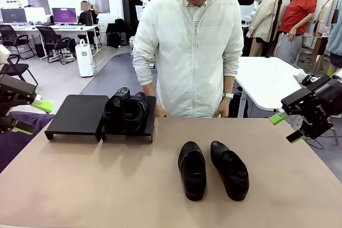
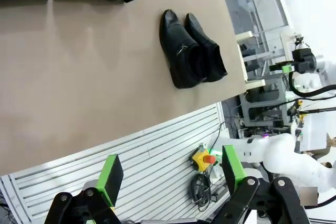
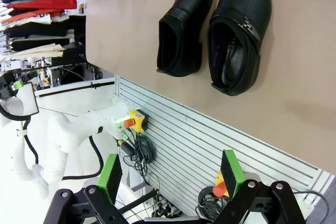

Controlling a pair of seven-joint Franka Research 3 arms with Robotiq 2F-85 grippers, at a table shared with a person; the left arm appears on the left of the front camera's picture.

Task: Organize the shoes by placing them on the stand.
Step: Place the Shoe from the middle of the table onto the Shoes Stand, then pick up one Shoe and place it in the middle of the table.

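Two black loafers (image 1: pixel 192 170) (image 1: pixel 230 169) lie side by side in the middle of the tan table, toes away from me. Another pair of shoes (image 1: pixel 126 110) sits on the right platform of the black stand (image 1: pixel 75 115), whose left platform is bare. My left gripper (image 1: pixel 33 117) hovers open off the table's left edge, far from the shoes. My right gripper (image 1: pixel 287 127) hangs open beyond the right edge. The left wrist view has its open gripper (image 2: pixel 171 174) off the table and the loose shoes (image 2: pixel 191 51) far ahead. In the right wrist view the open gripper (image 3: pixel 170 174) is short of the pair (image 3: pixel 212 27).
A person in a white jacket (image 1: pixel 189 52) stands at the far edge, both hands resting near the table's rim to the right of the stand. A white table (image 1: pixel 267 81) is at the back right. Slatted grey panels (image 2: pixel 157 150) and cables lie below the table's near side.
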